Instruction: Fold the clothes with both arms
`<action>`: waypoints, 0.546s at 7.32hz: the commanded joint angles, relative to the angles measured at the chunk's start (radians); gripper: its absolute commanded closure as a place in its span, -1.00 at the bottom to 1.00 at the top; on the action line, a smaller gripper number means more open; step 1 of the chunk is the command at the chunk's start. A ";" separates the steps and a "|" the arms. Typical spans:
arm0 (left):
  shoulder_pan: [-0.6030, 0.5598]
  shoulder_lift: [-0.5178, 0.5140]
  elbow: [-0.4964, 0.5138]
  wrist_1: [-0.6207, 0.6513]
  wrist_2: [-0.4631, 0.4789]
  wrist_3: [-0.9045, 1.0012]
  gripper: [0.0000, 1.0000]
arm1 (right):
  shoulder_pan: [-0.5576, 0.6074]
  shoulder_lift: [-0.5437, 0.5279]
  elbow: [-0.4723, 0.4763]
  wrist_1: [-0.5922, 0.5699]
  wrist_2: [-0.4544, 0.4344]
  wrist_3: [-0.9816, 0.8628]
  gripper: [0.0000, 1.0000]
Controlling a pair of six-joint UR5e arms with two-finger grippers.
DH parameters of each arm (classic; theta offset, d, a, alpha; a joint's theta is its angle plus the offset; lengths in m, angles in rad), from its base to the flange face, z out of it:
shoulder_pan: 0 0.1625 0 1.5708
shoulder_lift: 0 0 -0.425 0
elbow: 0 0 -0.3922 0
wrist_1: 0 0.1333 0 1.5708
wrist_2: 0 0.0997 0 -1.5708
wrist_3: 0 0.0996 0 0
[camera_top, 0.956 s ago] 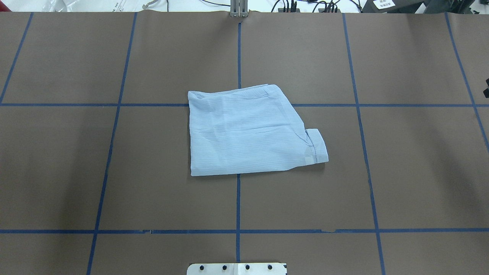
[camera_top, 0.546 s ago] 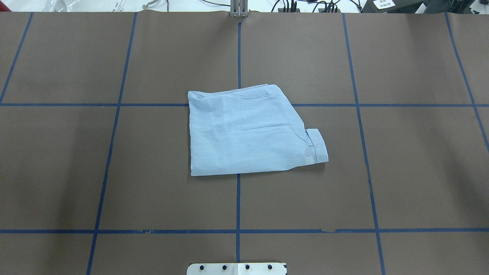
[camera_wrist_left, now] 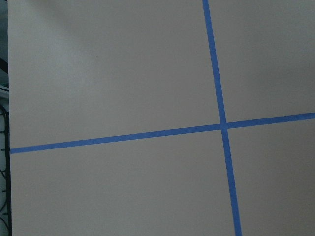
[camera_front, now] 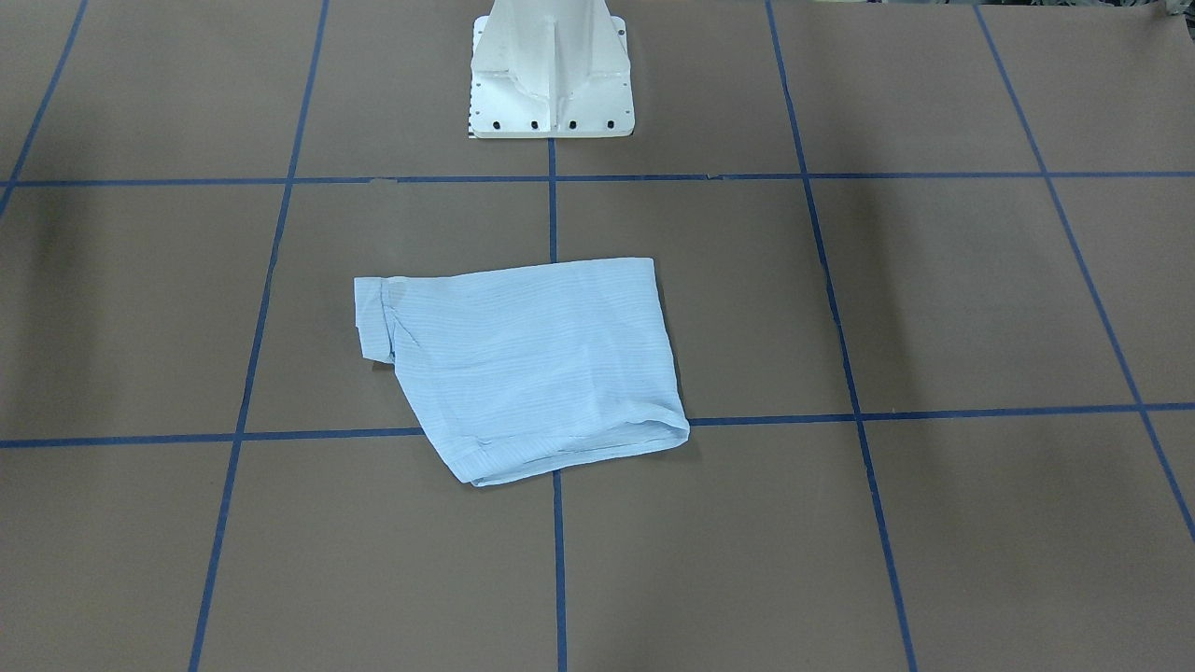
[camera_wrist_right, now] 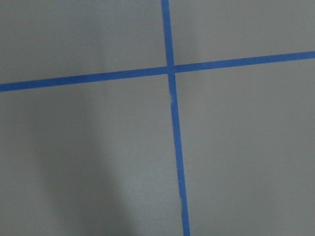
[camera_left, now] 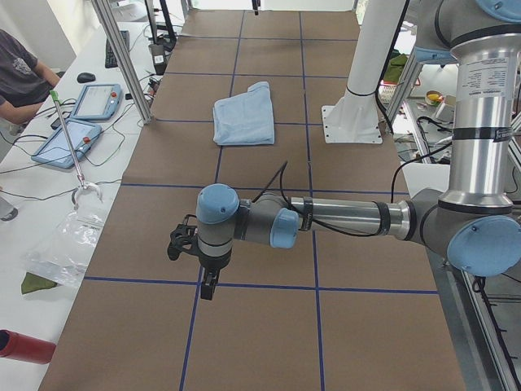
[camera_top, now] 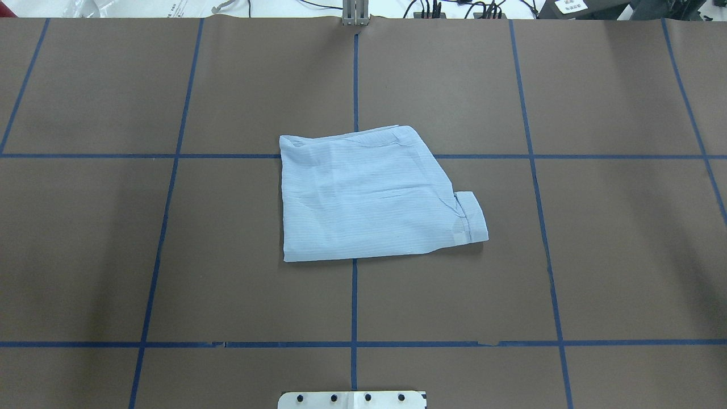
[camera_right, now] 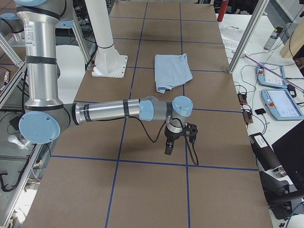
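Far from left pincer (camera_left: 208, 287) and right pincer (camera_right: 168, 147), folded pale blue striped shirt (camera_top: 369, 199) flat on brown tabletop (camera_top: 568, 255); cannot tell pincer openings.

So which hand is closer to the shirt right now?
Right, narrowly, I'd judge. The right hand and left hand hang far out on opposite sides of the shirt, which lies offset toward the right one.

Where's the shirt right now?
The folded shirt lies flat mid-table in the overhead view, across the centre blue tape line, straight ahead of the white pedestal base.
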 commanded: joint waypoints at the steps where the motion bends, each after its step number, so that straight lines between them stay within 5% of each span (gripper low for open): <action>1: 0.004 -0.004 -0.050 0.124 -0.067 -0.003 -0.99 | 0.068 -0.037 0.000 0.000 0.010 -0.047 -1.00; 4: 0.008 -0.003 -0.041 0.129 -0.072 -0.003 -0.99 | 0.105 -0.086 -0.003 0.000 0.059 -0.096 -1.00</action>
